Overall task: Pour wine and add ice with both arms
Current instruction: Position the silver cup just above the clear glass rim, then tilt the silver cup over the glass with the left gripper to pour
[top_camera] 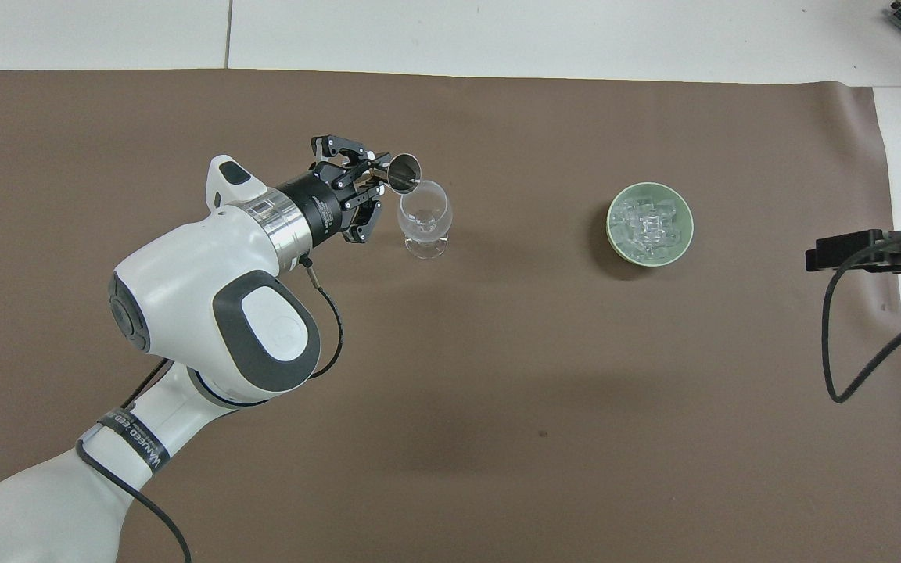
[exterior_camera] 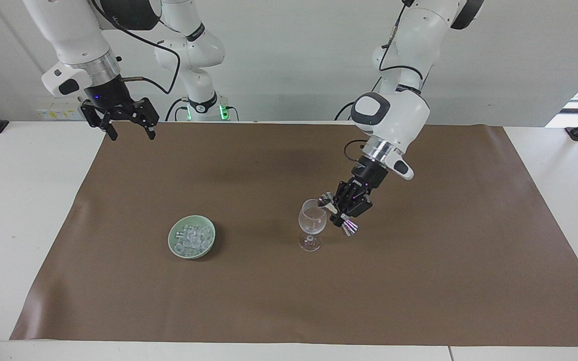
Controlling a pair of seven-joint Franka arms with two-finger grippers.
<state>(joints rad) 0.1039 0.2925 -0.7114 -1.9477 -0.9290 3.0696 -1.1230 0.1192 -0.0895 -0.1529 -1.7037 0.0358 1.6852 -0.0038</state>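
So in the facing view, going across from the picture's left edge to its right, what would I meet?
Open right gripper waiting raised over the brown mat's edge → pale green round dish of small clear ice cubes → clear stemmed wine glass → left gripper shut on a tilted silver metal jigger.

Spread over the white table [exterior_camera: 18, 225]: a brown paper mat [exterior_camera: 419, 281].

On the mat, about midway across: a clear stemmed wine glass [exterior_camera: 312, 220] [top_camera: 423, 215], upright.

Beside it toward the right arm's end, well apart, equally near the robots: a pale green round dish [exterior_camera: 171, 239] [top_camera: 611, 227], small clear ice cubes [exterior_camera: 193, 236] [top_camera: 648, 224] piled in it.

Over the glass's rim, on the left arm's side: a tilted steel double-cone jigger [exterior_camera: 350, 228] [top_camera: 402, 172], clamped in the left gripper [exterior_camera: 343, 210] [top_camera: 368, 180].

Over the mat's edge on the right arm's side: the right gripper [exterior_camera: 129, 131], waiting, fingers apart.
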